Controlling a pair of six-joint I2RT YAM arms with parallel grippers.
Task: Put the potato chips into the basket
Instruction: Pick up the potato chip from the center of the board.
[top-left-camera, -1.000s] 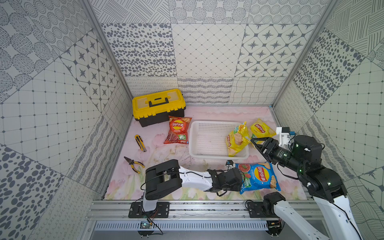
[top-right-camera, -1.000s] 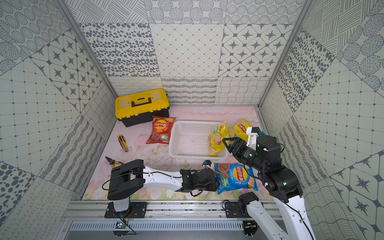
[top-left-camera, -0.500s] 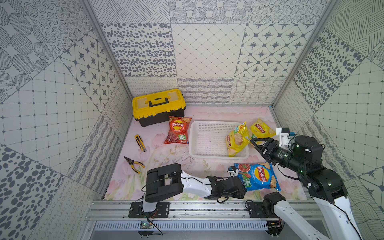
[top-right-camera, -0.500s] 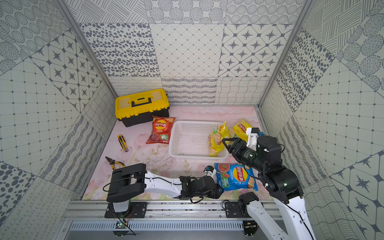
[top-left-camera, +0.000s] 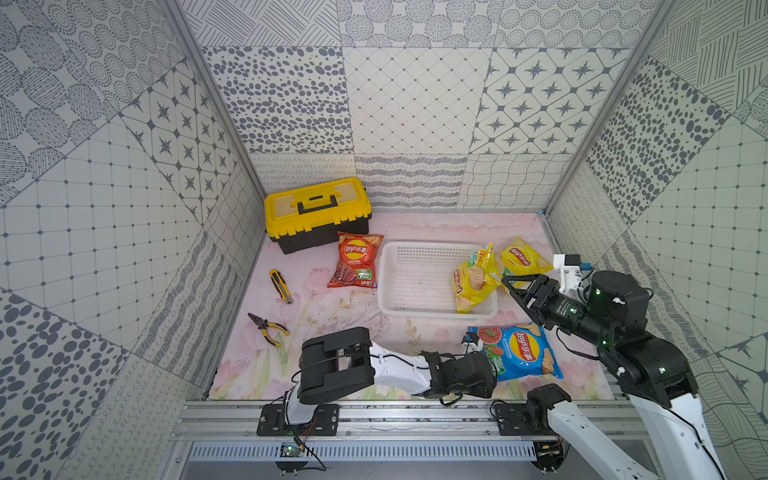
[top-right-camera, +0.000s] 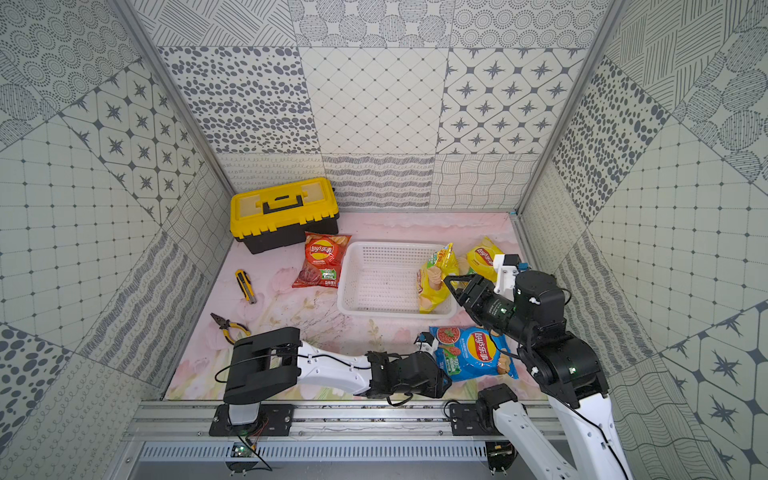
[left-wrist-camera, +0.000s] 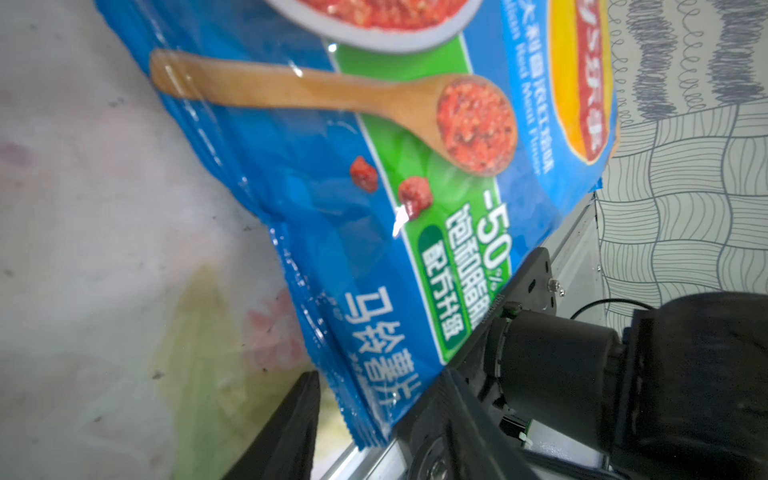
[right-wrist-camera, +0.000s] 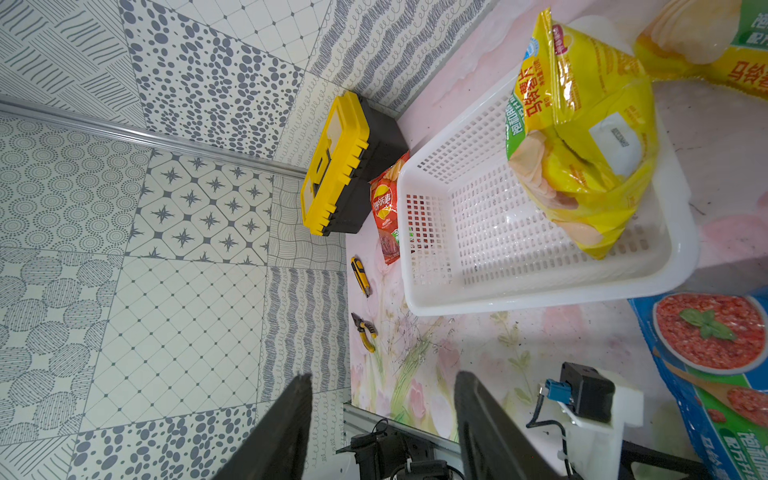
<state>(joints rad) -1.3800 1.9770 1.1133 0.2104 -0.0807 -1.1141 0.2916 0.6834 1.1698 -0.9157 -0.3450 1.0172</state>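
Potato chips in the blue bag (left-wrist-camera: 332, 174) lie flat on the table (top-left-camera: 332, 316). One corner of that bag sits between the left fingers (left-wrist-camera: 291, 428), which stand apart around it without pinching it. One finger is against the bag's face and the other is just beside its crimped edge. The right fingers (right-wrist-camera: 286, 428) are spread and hold nothing, hanging above the table just beside the right end of the white basket (top-left-camera: 384, 286). Inside that end of the basket a yellow bag (top-left-camera: 473, 282) stands on edge, leaning on the end wall with its top above the rim. In both top views the right fingertips are close to it, and whether they touch cannot be told. The blue bag lies outside the basket, just in front of it. A second yellow bag (top-left-camera: 519, 259) lies on the table beyond the basket's right end. The red-orange bag (top-left-camera: 355, 262) lies flat just left of the basket, its top end next to the yellow-and-black toolbox (top-left-camera: 316, 212) at the back. Farther left, a yellow utility knife (top-left-camera: 280, 286) and yellow-handled pliers (top-left-camera: 268, 330) lie apart on the table.
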